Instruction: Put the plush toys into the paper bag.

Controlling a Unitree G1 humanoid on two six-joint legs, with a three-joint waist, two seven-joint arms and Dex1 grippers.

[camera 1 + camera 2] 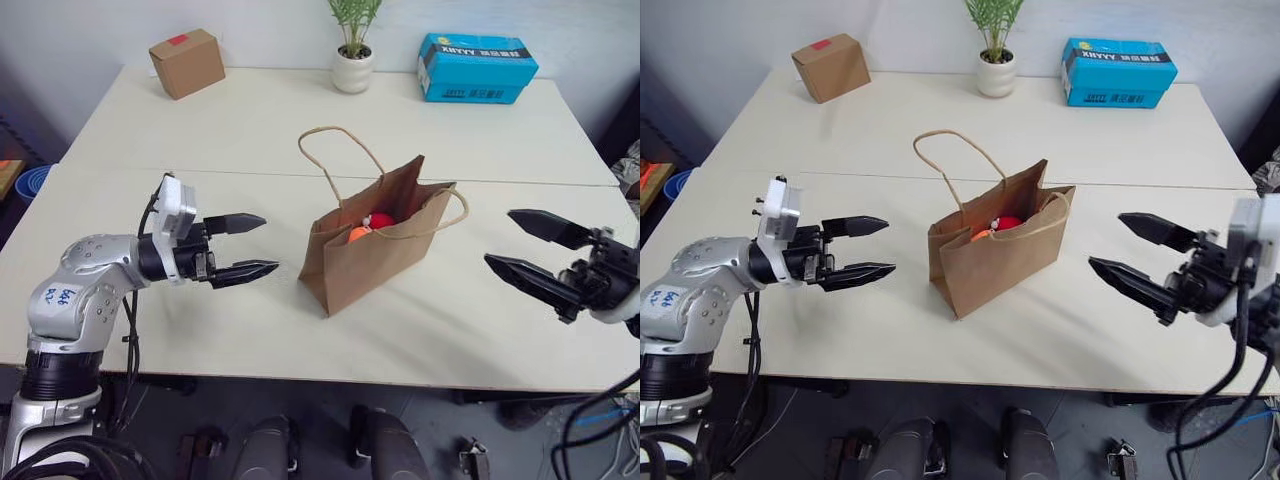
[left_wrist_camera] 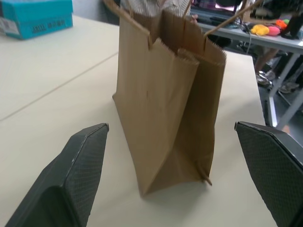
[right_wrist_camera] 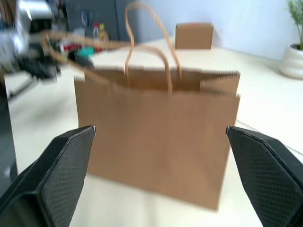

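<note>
A pale cream counter (image 1: 250,130), seamed across its middle, stands against a white wall (image 1: 100,30); dark floor (image 1: 200,400) lies below its near edge.

Paper bag (image 3: 161,137), seemingly upright, between open jaws

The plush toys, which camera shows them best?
The left eye view: the plush toys show red and orange through the paper bag's open mouth. The right eye view shows them smaller. Both wrist views face the bag's outer walls.
</note>
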